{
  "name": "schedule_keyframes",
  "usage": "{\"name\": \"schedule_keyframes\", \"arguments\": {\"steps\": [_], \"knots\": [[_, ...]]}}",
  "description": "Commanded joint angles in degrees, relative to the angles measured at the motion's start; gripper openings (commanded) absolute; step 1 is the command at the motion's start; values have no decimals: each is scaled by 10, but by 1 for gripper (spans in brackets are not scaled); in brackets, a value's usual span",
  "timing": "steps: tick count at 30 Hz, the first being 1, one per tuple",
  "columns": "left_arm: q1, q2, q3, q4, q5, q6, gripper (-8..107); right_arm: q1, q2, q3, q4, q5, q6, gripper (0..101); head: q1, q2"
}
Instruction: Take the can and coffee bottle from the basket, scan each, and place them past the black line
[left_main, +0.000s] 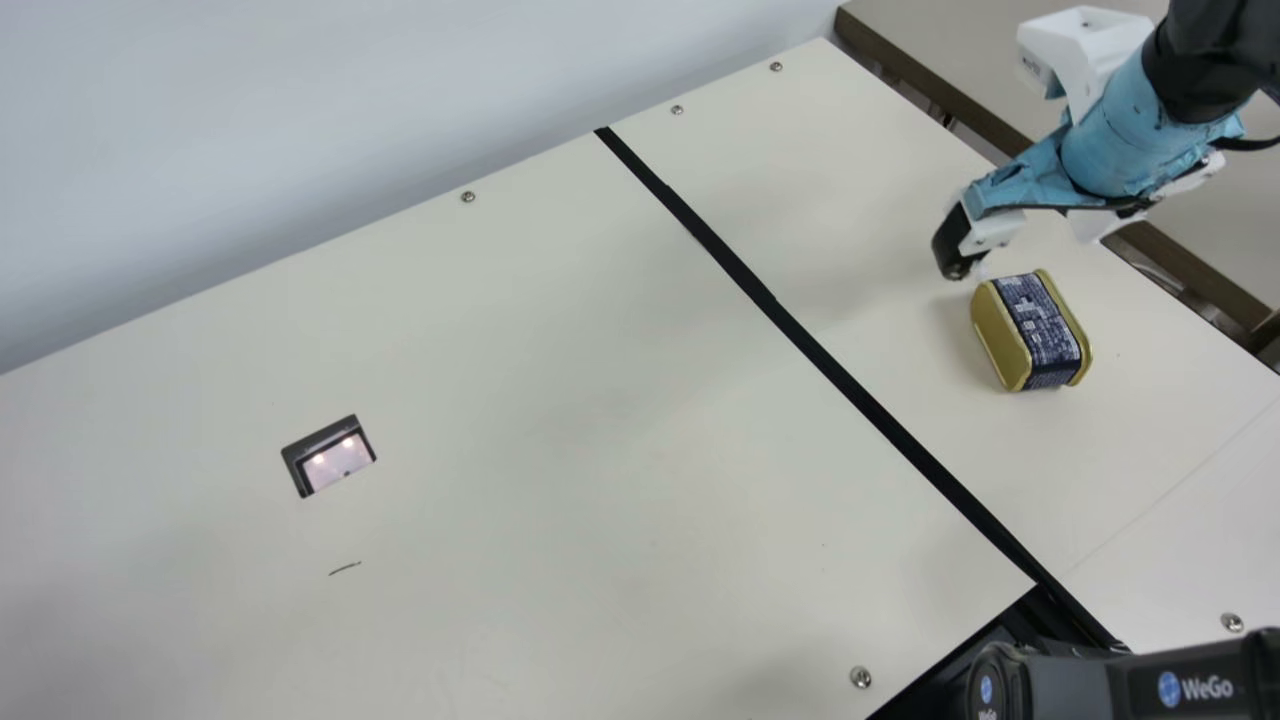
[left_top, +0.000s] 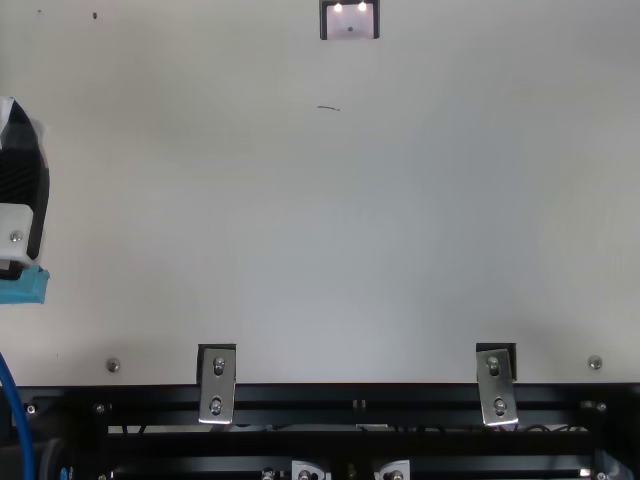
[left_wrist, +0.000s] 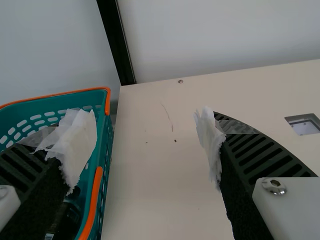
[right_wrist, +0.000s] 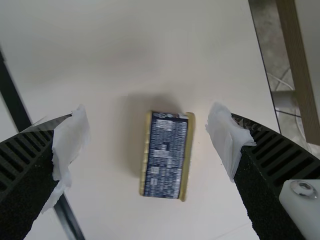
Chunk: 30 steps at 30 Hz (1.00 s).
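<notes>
Entering the basket (left_wrist: 93, 200) looked like the most risky step from here. In the left wrist view, the left gripper (left_wrist: 145, 142) had its fingers released and wide apart, one above the basket and the other over the desk (left_wrist: 155, 200). If it went straight down like this, the wall could stop it, or the basket could tip. The dark coffee bottle (left_wrist: 69, 217) was inside, close to this wall, so a finger had probably little room, and a partial grip could let the bottle slip. The torn white wrapping (left_wrist: 77, 145) on the fingertips might catch on the holes, or hide the code from the scanner (left_main: 338, 465).

The gold-and-navy can (left_main: 1030, 325) rested past the black line (left_main: 730, 258). Near it, the right gripper (right_wrist: 150, 135) was also released and held nothing; a careless lowering or turn could push the can back toward the line.
</notes>
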Motion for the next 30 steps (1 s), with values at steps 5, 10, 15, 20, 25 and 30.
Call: {"name": "schedule_keyframes", "arguments": {"steps": [5,10,15,20,25,30], "knots": [[0,0,0,0,0,0,90,19,-43,-6,119,40,-46,101,-8,-6],[0,0,0,0,0,0,90,35,-86,3,204,80,-70,101,-8,-6],[0,0,0,0,0,0,90,58,-136,27,264,111,-74,101,-8,-6],[0,0,0,0,0,0,90,92,-182,56,306,129,-62,101,-8,-6],[0,0,0,0,0,0,90,131,-215,78,349,146,-48,101,-8,-6],[0,0,0,0,0,0,90,187,-236,102,394,147,-31,101,-8,-6]]}}
